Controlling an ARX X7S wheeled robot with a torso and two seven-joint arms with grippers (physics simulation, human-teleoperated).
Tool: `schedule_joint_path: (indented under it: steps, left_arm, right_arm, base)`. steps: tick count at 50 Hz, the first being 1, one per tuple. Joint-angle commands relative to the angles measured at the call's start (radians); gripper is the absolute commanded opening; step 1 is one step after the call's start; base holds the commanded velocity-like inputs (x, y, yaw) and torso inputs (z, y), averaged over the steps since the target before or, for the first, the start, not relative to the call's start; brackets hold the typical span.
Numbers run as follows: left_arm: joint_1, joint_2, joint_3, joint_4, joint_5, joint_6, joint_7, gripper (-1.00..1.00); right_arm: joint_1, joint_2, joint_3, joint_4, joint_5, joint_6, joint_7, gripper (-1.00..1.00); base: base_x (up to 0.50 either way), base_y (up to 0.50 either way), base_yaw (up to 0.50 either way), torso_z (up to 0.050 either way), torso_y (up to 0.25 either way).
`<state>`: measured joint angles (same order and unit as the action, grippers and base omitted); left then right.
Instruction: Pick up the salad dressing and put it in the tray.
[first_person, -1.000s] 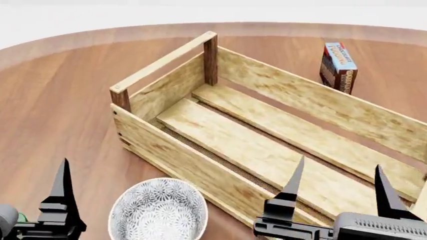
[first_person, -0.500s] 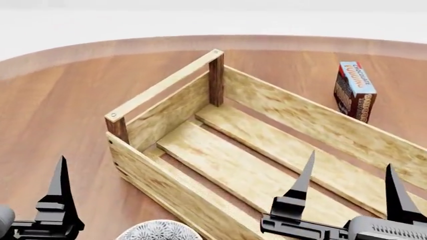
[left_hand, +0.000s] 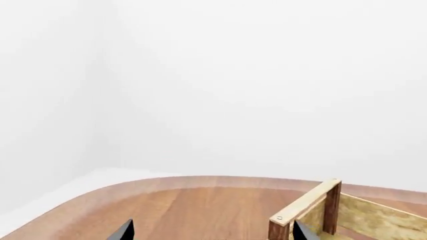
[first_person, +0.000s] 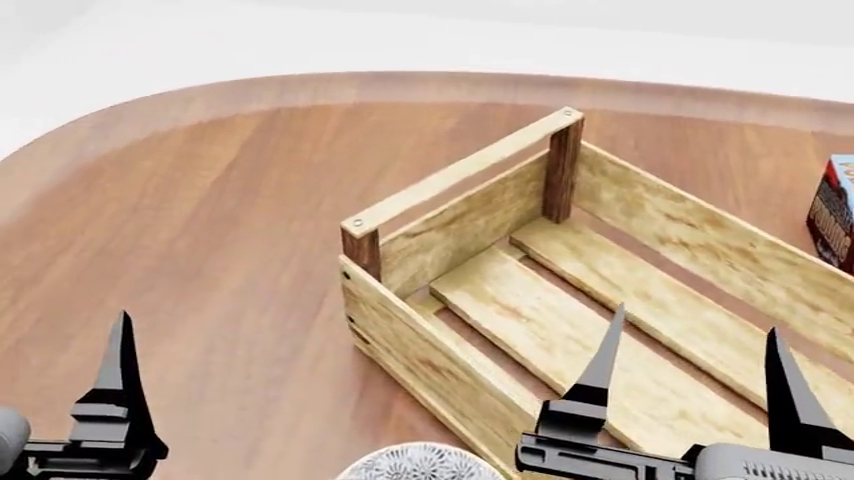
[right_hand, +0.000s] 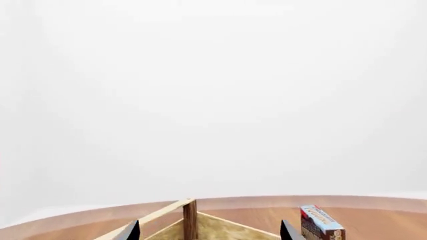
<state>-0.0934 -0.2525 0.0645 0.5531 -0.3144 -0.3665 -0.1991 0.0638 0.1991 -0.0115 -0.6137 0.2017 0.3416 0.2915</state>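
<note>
**Tray on round wooden surface, both sets of jaws empty**

Item 1, tray (first_person: 507, 290): light-wood crate with slatted bottom, dark corner posts and a pale top rail across its far-left end. It stands on the surface (first_person: 200, 230), right of centre in the head view, and nothing lies on the slats that show. The salad dressing appears in none of the views.

Item 2, right gripper (first_person: 694, 375): jaws spread wide, holding nothing, tips showing in front of the tray's near slats in the head view.

Item 3, left gripper (first_person: 123, 345): only one pointed tip is in the head view, to the left of the tray and apart from it; its jaws are spread wide.

Item 4, patterned bowl (first_person: 416, 465): rim just visible beside the tray's near wall.

Item 5, small printed box (right_hand: 320, 222): upright beyond the tray's far side.
</note>
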Motion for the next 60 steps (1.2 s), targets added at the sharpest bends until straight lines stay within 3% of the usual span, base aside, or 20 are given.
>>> schedule_joint_path:
  steps: [1, 60]
  left_arm:
    - [-0.007, -0.006, -0.002, -0.022, -0.009, 0.011, -0.002, 1.0]
    - [-0.001, -0.027, 0.017, -0.031, -0.019, 0.032, -0.027, 1.0]
  right_arm:
    - [0.008, 0.003, -0.017, 0.019, -0.003, -0.012, 0.004, 1.0]
    - [-0.003, 0.051, -0.052, 0.021, 0.041, -0.031, 0.042, 1.0]
  base:
    - [0.0, 0.0, 0.5, 0.0, 0.0]
    - [0.0, 0.0, 0.5, 0.0, 0.0]
